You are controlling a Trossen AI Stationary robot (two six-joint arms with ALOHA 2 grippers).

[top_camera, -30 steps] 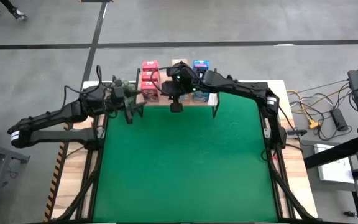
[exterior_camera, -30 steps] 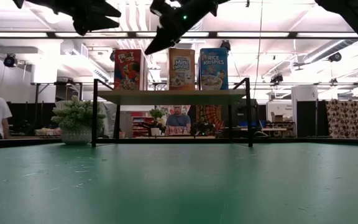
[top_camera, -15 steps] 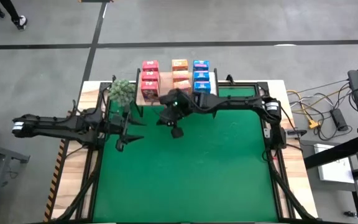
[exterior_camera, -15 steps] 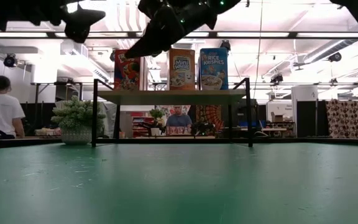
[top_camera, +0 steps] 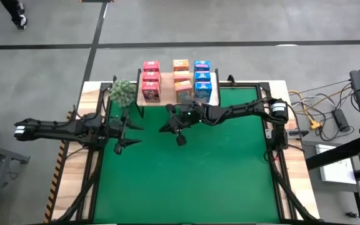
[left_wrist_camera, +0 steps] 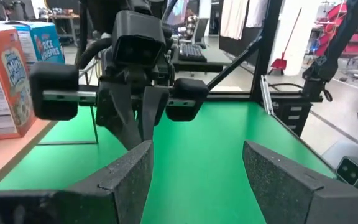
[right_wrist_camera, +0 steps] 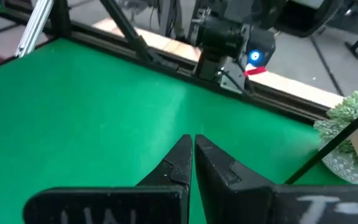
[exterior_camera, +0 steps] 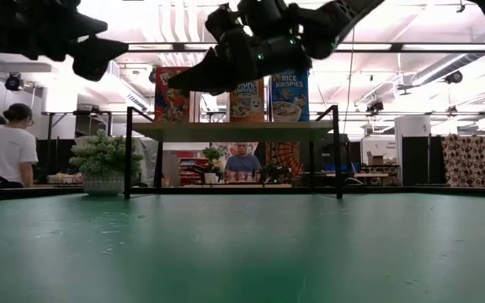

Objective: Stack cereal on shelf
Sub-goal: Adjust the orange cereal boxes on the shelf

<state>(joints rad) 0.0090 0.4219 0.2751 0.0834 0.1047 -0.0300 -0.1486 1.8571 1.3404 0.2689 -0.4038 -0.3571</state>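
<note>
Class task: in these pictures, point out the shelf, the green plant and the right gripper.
shelf (exterior_camera: 226, 131): low view, front edge of the wooden board.
green plant (top_camera: 122, 92): high view, middle of the foliage.
right gripper (right_wrist_camera: 193, 149): right wrist view, where its shut fingertips meet.

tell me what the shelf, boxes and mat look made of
Shelf: light wood board, pale matte edge, on thin black legs, likely metal. Boxes: printed cardboard, with sharp folded edges and cereal graphics. Mat: green, matte, perhaps felt or rubber; faint scuffs show.

Cereal boxes (top_camera: 177, 80): pink-red col left, orange mid, blue right; light wood shelf (exterior_camera: 234, 130); green mat (top_camera: 186, 169).
</note>
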